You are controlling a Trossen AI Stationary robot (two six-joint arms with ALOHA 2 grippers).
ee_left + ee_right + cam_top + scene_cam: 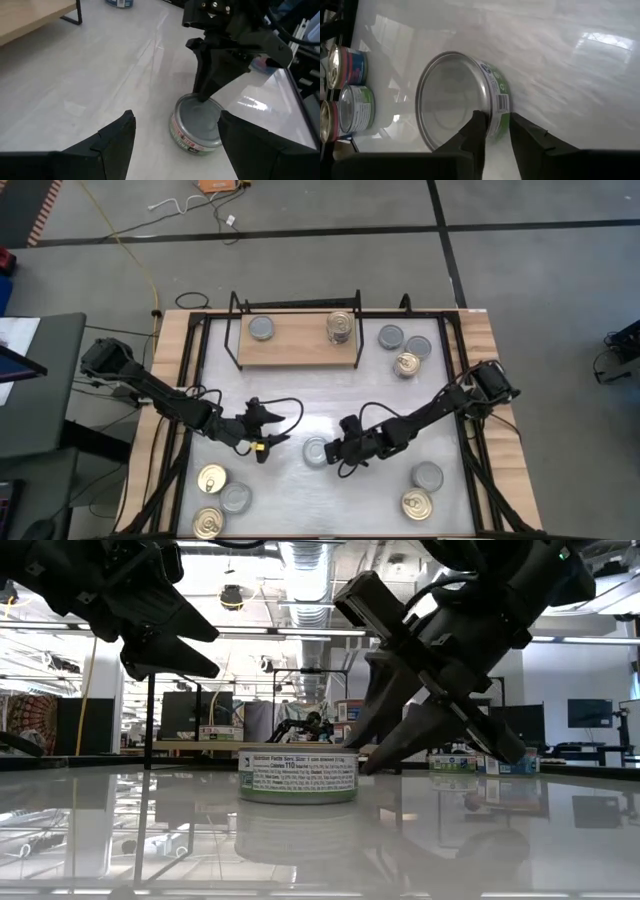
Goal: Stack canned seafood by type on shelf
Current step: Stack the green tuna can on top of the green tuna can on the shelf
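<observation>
Near edge, lower left of the high view: two gold tins (211, 478) and one grey tin (237, 498). Lower right: a grey tin (428, 475) and a gold tin (418, 504).

Centre: a grey-topped, green-labelled tin (317, 451) stood on the white table (300, 395). The right gripper (340, 450) was at its right side, fingers (479, 131) narrowly parted, closing around the tin's rim. The left gripper (268, 430) hovered just left of that tin, jaws spread, holding nothing.

Far side: the shelf (295, 340) sat top centre, bearing one grey tin (262, 328) at its left and a gold-topped stack (340, 326) at its right. Right of the shelf: two grey tins (391, 336) and one gold tin (406, 363).
</observation>
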